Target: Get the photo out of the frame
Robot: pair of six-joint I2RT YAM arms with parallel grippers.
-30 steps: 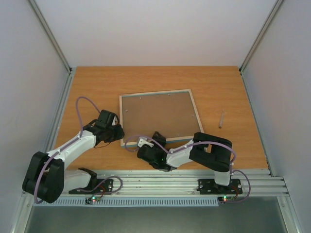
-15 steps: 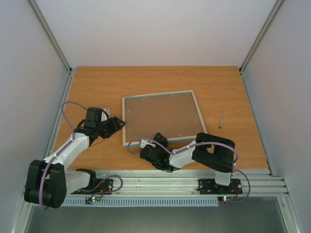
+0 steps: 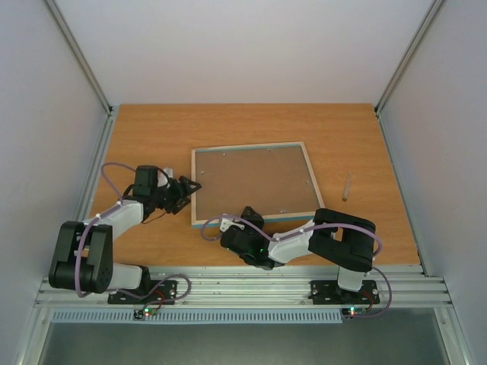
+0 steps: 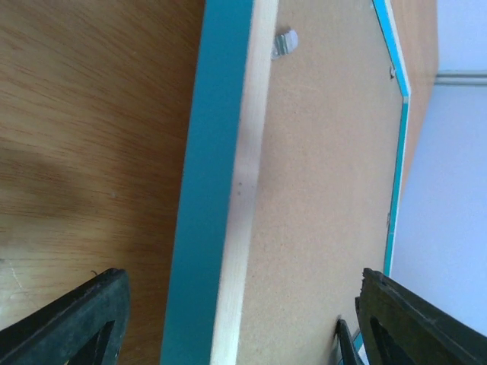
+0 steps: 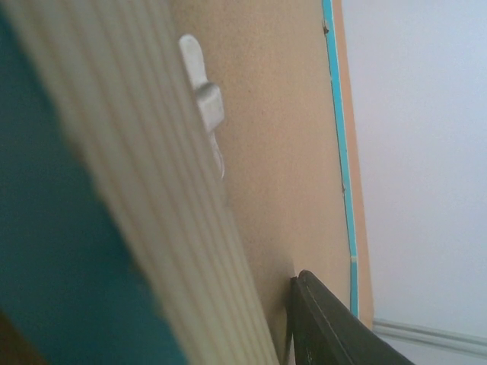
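Frame (image 3: pixel 247 147): lay back-up (slightly skewed).
Left gripper (image 3: pixel 190 188): gaped astride left rail.
Right gripper (image 3: pixel 247 217): at near rail, closure unclear.
Stick (image 3: pixel 347 185): lay well right.

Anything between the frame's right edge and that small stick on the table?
Nothing. In the top view, only bare wooden table separates the frame from the stick.
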